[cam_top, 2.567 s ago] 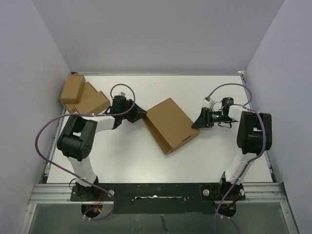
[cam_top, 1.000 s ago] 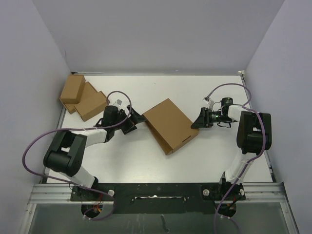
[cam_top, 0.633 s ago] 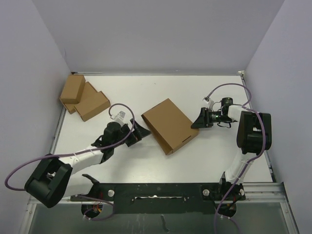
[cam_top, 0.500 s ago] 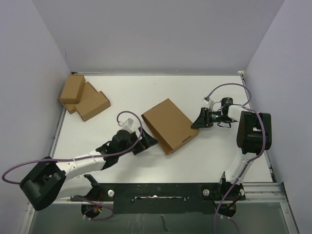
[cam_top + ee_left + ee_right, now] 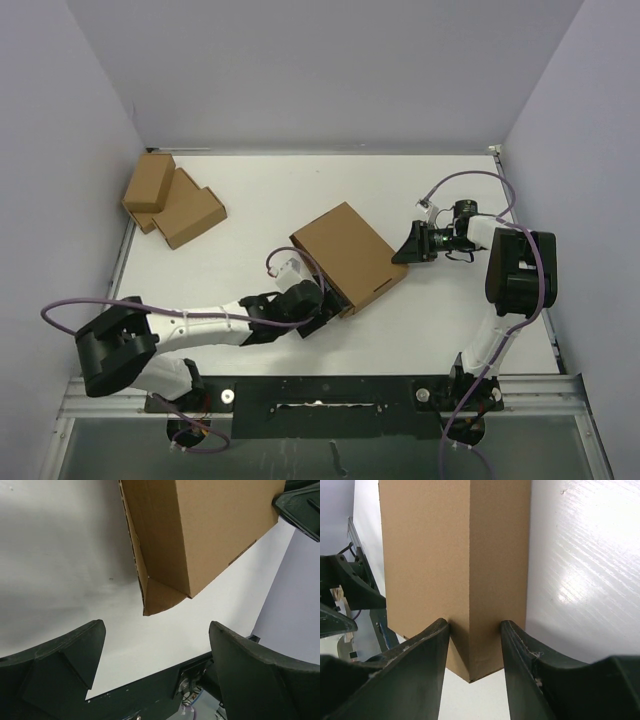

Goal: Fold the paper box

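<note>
The paper box (image 5: 347,256) is a shallow brown cardboard box lying flat and turned diagonally in the middle of the table. My right gripper (image 5: 404,247) is shut on its right corner. In the right wrist view both fingers (image 5: 425,650) press the two faces of the paper box (image 5: 445,545) that meet there, round my right gripper (image 5: 475,626). My left gripper (image 5: 328,312) stands open just short of the near corner. In the left wrist view that corner of the paper box (image 5: 200,530) lies ahead of my left gripper (image 5: 156,647), with nothing between its fingers (image 5: 65,660).
Three smaller brown boxes (image 5: 172,200) lie stacked at the back left corner. Grey walls close the table on the left, back and right. A black and metal rail (image 5: 320,392) runs along the near edge, close behind the left gripper.
My left arm has swung from the box's left corner down to its near corner, and its jaws have opened much wider. The right gripper and the box have not moved.
</note>
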`<state>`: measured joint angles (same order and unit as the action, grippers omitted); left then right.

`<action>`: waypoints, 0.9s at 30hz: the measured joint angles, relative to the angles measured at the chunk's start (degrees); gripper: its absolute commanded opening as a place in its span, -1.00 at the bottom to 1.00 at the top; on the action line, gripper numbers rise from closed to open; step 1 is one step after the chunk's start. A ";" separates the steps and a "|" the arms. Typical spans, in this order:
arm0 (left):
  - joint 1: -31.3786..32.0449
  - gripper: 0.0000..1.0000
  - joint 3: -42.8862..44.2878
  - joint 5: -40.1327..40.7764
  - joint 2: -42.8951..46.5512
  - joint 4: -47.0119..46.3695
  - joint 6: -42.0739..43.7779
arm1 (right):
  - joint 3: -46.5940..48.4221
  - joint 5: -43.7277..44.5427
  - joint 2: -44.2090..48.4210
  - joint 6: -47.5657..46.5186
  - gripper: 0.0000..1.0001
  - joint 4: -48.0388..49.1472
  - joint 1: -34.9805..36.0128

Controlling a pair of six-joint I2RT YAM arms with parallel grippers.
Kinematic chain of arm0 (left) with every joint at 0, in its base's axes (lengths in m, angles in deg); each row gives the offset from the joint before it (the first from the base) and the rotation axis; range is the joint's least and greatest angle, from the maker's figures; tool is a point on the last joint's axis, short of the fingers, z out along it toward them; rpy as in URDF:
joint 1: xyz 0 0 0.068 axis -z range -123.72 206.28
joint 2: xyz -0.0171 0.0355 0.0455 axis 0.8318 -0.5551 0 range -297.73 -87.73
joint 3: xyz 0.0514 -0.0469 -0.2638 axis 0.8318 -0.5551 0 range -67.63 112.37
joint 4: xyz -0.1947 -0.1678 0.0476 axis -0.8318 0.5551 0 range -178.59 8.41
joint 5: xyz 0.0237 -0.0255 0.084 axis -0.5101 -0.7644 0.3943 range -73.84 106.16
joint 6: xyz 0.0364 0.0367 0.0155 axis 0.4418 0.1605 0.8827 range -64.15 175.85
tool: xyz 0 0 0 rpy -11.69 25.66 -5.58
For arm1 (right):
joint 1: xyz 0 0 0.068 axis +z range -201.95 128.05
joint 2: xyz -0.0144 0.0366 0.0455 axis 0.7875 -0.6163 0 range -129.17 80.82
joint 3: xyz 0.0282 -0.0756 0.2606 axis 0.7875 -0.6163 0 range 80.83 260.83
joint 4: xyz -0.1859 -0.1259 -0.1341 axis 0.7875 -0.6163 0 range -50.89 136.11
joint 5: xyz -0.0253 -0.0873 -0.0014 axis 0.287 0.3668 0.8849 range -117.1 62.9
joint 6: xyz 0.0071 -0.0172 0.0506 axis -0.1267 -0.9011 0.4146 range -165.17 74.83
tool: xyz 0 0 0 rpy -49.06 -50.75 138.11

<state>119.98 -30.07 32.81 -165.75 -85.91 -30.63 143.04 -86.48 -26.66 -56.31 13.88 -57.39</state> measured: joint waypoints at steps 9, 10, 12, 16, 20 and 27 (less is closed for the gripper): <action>1.11 0.61 4.39 0.96 -7.63 0.92 -3.74 | 0.04 0.04 0.00 -0.02 -0.14 -0.02 0.04; 1.18 0.60 4.59 1.03 -8.09 0.76 -4.04 | 0.04 0.04 0.00 -0.02 -0.14 -0.02 0.04; 1.36 0.58 4.94 1.36 -9.14 0.31 -4.70 | 0.07 0.04 0.00 -0.02 -0.14 -0.02 0.07; 1.60 0.48 6.14 2.12 -10.88 0.09 -6.12 | 0.07 0.04 0.00 -0.02 -0.14 -0.02 0.22; 1.68 0.33 7.23 2.80 -11.96 -0.26 -7.48 | 0.04 0.04 0.00 -0.02 -0.14 -0.02 0.24; 2.14 0.12 7.82 3.45 -13.55 -0.92 -9.40 | 0.07 0.02 0.00 -0.09 -0.14 -0.02 0.24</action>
<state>122.13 -22.25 36.26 -179.30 -86.83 -40.03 143.11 -86.46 -26.66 -56.39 13.86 -57.14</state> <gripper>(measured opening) 0.596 0.438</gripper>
